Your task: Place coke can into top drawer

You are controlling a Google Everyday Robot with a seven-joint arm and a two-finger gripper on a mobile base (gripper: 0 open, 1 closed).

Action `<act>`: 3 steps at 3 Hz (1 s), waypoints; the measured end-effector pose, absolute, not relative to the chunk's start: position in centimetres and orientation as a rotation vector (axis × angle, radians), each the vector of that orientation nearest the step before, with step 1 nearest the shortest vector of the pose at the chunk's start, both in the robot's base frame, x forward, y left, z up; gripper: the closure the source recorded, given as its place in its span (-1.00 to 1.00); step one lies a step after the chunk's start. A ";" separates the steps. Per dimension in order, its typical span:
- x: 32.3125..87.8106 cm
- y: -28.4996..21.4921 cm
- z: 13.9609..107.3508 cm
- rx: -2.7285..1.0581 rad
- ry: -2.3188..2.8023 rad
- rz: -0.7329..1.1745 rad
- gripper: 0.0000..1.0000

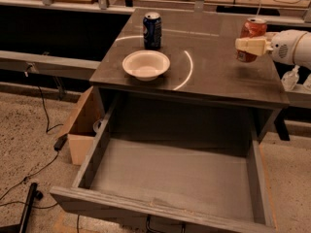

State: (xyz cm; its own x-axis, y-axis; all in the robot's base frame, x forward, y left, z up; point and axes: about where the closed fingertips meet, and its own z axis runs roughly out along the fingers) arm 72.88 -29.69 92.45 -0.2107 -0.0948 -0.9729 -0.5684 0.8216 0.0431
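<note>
The coke can (253,29), red-orange with a silver top, is at the right side of the cabinet top, upright and held a little above the dark surface. My gripper (252,44) comes in from the right and is shut on the can, its cream fingers (245,43) across the can's middle. The white arm (294,47) runs off the right edge. The top drawer (170,176) is pulled wide open below the cabinet top, in the lower half of the camera view. Its flat grey-brown bottom is bare.
A dark blue soda can (152,30) stands at the back left of the cabinet top (218,76). A white bowl (146,64) sits in front of it. A small light-wood box (85,130) stands on the floor left of the drawer. Cables lie on the floor at left.
</note>
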 end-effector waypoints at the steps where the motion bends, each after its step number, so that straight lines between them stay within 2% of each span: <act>1: 72.8 -29.6 92.4 -0.514 1.751 0.474 1.00; 2: 69.6 -29.4 92.3 -0.511 1.737 0.503 1.00; 3: 63.8 -27.8 91.7 -0.505 1.682 0.591 1.00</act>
State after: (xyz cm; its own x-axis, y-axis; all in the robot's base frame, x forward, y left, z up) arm 63.76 -27.83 91.68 -0.1838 -0.0101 -0.9829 -0.6230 0.7746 0.1085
